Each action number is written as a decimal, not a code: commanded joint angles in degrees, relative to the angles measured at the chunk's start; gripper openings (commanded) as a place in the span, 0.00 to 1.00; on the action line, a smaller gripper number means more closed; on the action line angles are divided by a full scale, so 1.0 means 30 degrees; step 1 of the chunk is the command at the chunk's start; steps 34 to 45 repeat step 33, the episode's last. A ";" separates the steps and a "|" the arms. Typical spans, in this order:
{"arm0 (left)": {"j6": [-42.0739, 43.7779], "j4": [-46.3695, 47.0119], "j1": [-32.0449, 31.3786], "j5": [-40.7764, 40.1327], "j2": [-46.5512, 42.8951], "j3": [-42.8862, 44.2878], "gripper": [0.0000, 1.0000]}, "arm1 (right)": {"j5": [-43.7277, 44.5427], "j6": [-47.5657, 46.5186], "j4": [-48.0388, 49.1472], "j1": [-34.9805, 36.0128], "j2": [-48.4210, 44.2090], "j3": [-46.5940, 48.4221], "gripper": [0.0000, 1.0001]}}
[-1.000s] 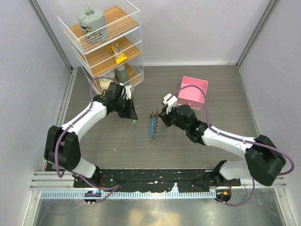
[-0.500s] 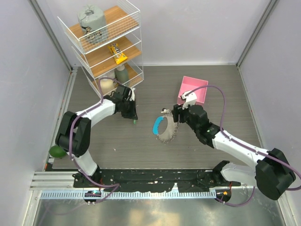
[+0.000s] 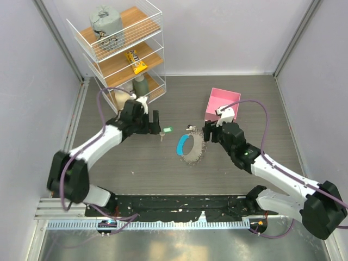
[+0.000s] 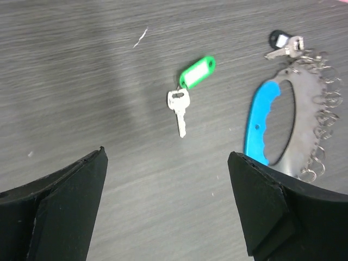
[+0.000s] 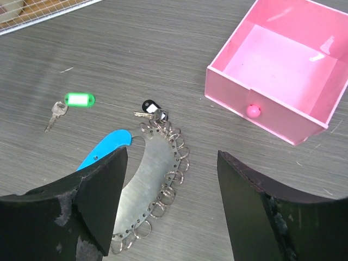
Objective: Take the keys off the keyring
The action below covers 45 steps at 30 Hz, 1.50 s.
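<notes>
The key is lying on the desk, apart from the keyring. The left hand and right hand are hovering released, grasping nothing.

White wire rack with three wooden shelves, on a dark wood-grain table. On its top shelf, a grey tied pouch. On the middle shelf, a yellow candy packet. On the lowest, a grey cylinder beside a beige round thing. Well right of the rack, an open pink box, small pink knob on one wall.
</notes>
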 commanded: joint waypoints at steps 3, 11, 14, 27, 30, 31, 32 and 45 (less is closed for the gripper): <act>-0.0055 0.3336 -0.0265 -0.2971 -0.8692 -0.4134 1.00 | -0.0001 0.1850 -0.3257 -0.0071 -0.3173 0.2851 0.78; -0.0263 0.3862 -0.0265 -0.4529 -1.6691 -0.7328 1.00 | 0.2512 0.0885 -0.5811 -0.0071 -0.8647 0.3645 0.82; -0.0114 0.3838 -0.0265 -0.4876 -1.9679 -0.8735 1.00 | 0.3804 0.0592 -0.6133 -0.0100 -1.1430 0.2914 0.82; -0.0113 0.1992 -0.0265 -0.6784 -2.6867 -1.1201 1.00 | 0.6034 0.0531 -0.8330 -0.0071 -1.5454 0.1973 0.82; -0.0026 0.1816 -0.0265 -0.6578 -2.6722 -1.1113 1.00 | 0.5975 0.0620 -0.8478 -0.0071 -1.5543 0.1886 0.82; -0.0026 0.1758 -0.0265 -0.6519 -2.6605 -1.1026 0.99 | 0.6004 0.0678 -0.8478 -0.0100 -1.5600 0.1857 0.82; 0.0003 0.1612 -0.0265 -0.6432 -2.6401 -1.0909 1.00 | 0.5976 0.0678 -0.8478 -0.0071 -1.5601 0.1885 0.82; -0.0025 0.1436 -0.0265 -0.6373 -2.6196 -1.0763 1.00 | 0.5975 0.0707 -0.8507 -0.0071 -1.5630 0.1798 0.83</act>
